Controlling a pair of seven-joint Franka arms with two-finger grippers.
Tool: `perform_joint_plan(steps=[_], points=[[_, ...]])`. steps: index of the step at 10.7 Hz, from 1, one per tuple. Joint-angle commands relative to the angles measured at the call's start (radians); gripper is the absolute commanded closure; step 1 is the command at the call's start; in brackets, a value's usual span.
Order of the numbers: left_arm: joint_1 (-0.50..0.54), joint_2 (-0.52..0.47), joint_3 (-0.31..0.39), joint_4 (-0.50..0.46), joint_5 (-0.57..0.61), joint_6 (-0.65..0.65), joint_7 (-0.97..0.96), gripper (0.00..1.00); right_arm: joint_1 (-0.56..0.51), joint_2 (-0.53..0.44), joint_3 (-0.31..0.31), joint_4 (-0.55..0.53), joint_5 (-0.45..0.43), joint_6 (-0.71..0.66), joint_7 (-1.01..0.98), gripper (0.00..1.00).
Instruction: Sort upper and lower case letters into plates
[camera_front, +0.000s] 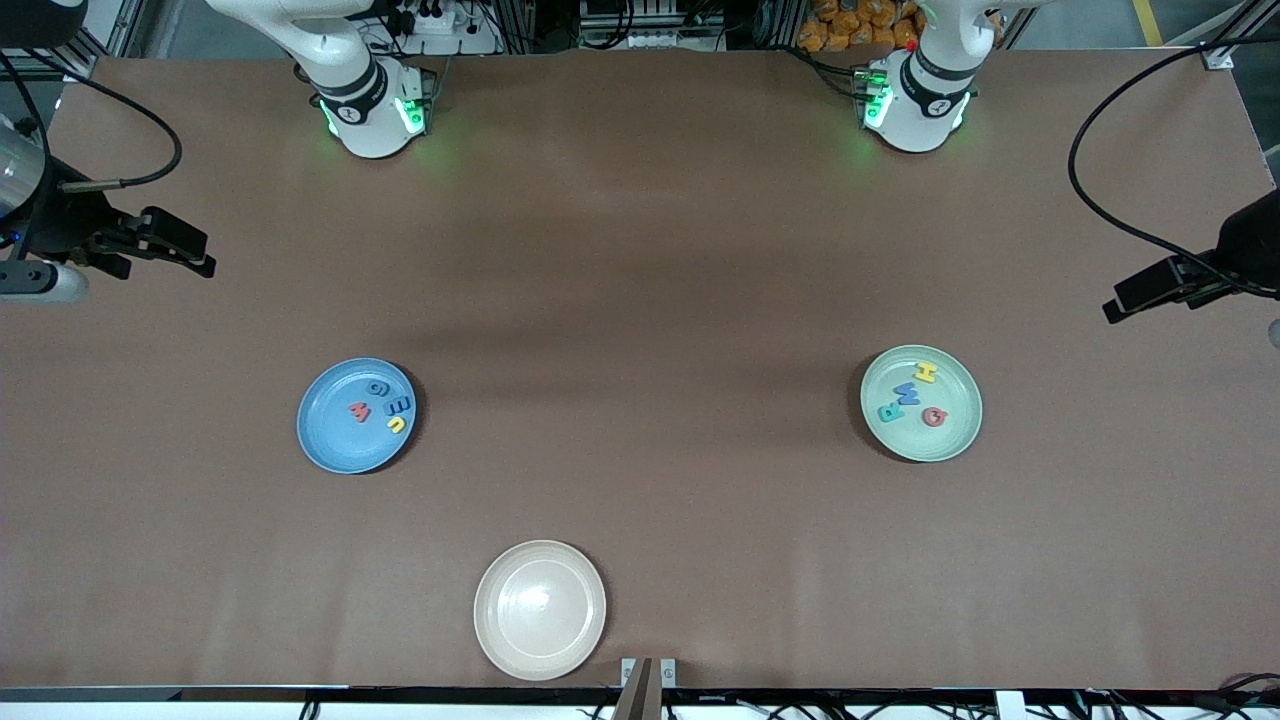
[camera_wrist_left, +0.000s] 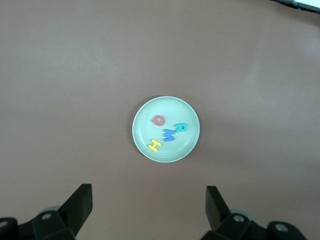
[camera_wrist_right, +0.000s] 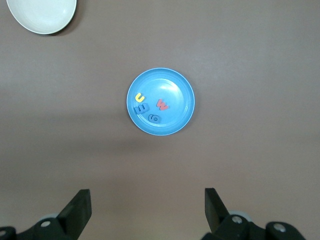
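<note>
The blue plate (camera_front: 330, 440) holds a red w (camera_front: 359, 410), blue g (camera_front: 378, 388), blue m (camera_front: 397, 405) and yellow u (camera_front: 398, 424). The mint green plate (camera_front: 940, 445) holds a yellow H (camera_front: 927, 373), blue M (camera_front: 907, 392), teal R (camera_front: 888, 410) and red Q (camera_front: 933, 416). My right gripper (camera_front: 200, 255) hangs open and empty over bare table at the right arm's end; its wrist view looks down on the blue plate (camera_wrist_right: 175, 85). My left gripper (camera_front: 1115, 300) hangs open and empty over bare table at the left arm's end, with the mint plate (camera_wrist_left: 175, 150) below.
A cream-white plate (camera_front: 540, 609) with nothing in it lies near the table's front edge, nearer the camera than both other plates. Black cables trail over the table at both ends. The brown tabletop between the plates is bare.
</note>
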Motion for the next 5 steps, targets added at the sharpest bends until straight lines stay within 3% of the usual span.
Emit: perform_joint_plan(steps=[1,5], points=[[0.011,-0.019,0.002,-0.006,-0.005,0.000,0.020,0.00,0.045,-0.017,-0.053,0.015,0.005,-0.015,-0.013,0.00],[0.019,-0.012,0.011,-0.004,-0.009,0.000,0.025,0.00,0.042,-0.035,-0.044,0.009,0.008,-0.021,-0.025,0.00]])
